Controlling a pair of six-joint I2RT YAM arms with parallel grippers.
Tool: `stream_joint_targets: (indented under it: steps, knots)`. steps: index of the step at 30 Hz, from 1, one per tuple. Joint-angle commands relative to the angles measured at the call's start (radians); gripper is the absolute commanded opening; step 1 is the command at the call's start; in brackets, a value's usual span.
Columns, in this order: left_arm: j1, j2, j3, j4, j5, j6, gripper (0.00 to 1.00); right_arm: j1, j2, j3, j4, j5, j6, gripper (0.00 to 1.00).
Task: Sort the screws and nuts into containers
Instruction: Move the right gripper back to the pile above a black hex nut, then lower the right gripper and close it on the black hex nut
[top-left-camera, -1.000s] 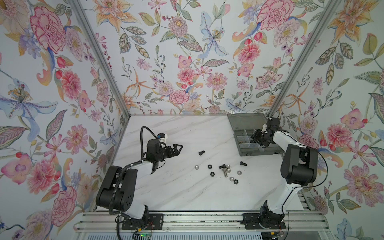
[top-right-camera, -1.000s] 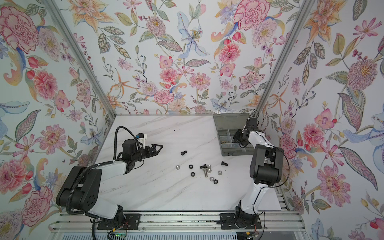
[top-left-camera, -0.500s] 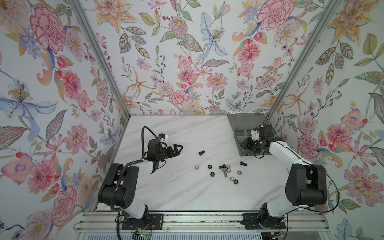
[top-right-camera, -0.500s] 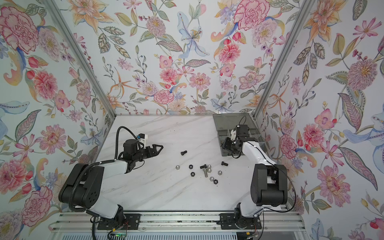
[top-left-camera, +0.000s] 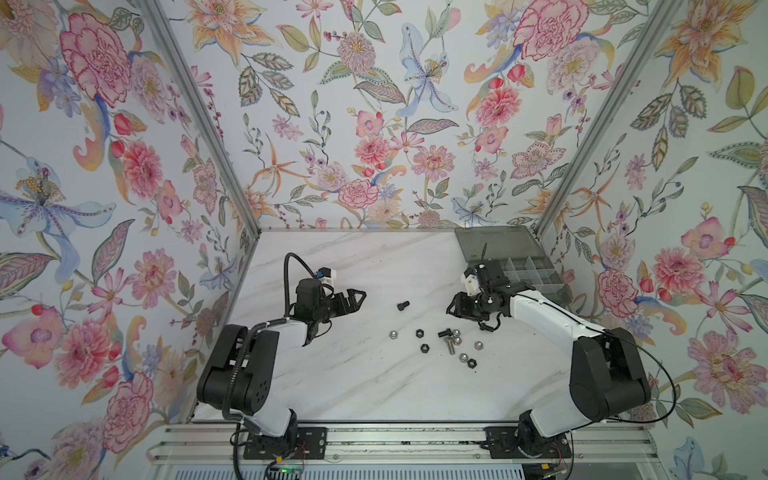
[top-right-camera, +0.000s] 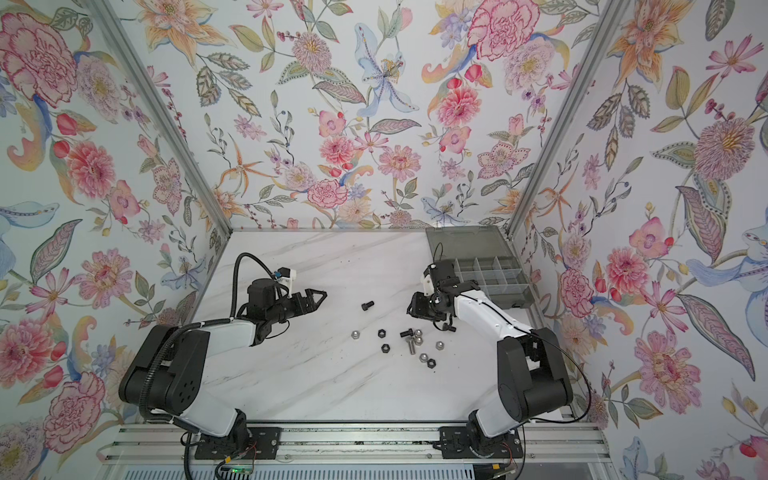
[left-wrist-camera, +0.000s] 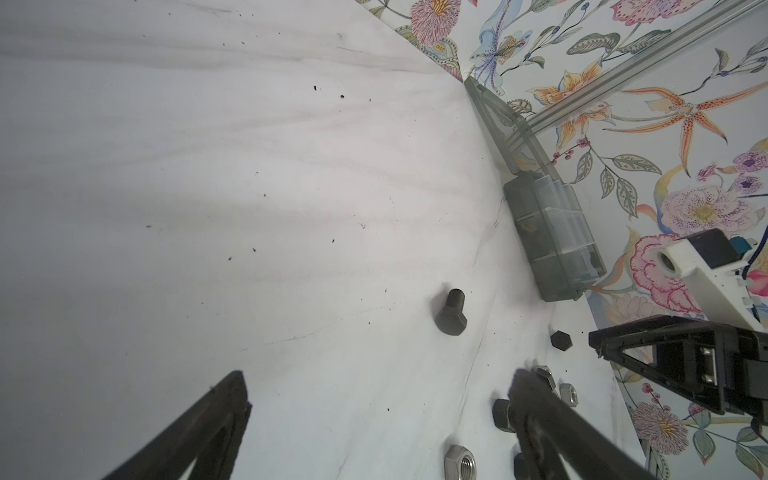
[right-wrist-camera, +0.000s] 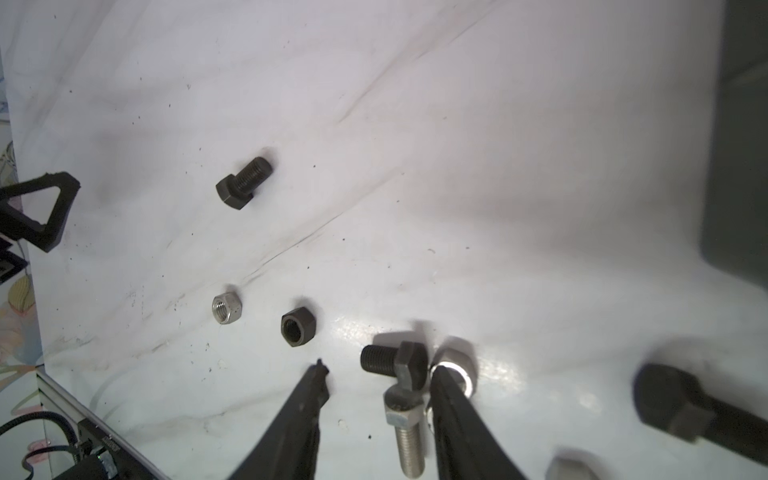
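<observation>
Black plastic fingers of my right gripper (right-wrist-camera: 380, 369) stand parted and empty, straddling a black screw (right-wrist-camera: 392, 360) and the silver screw (right-wrist-camera: 405, 430), lined up, I judge, for the next pick; nuts (right-wrist-camera: 297, 327) lie scattered round them on the table (top-left-camera: 332, 374), near the organiser box (top-left-camera: 540, 272) but not touching it; my left gripper (left-wrist-camera: 379, 376), farther from the box, hangs agape, holding nothing; the lid (top-left-camera: 492, 243) lies back so the cells (top-left-camera: 523, 266) are reachable; I cannot make out their contents.
</observation>
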Motion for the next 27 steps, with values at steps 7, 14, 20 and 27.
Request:
stream_joint_targets:
  steps: [7, 14, 20, 27]
  knots:
    - [-0.015, -0.01, 0.018, -0.007, -0.001, -0.009, 1.0, 0.163, 0.17, 0.122, -0.012, 0.12, 0.092, 0.47]
    - [-0.015, -0.015, 0.015, -0.009, -0.002, -0.007, 0.99, 0.222, 0.256, 0.18, -0.014, 0.162, 0.131, 0.47]
    - [-0.015, -0.011, 0.017, -0.01, -0.002, -0.005, 0.99, 0.246, 0.282, 0.205, -0.032, 0.177, 0.158, 0.47]
    - [-0.016, -0.003, 0.014, -0.002, 0.002, -0.009, 0.99, 0.305, 0.308, 0.235, -0.071, 0.218, 0.159, 0.47]
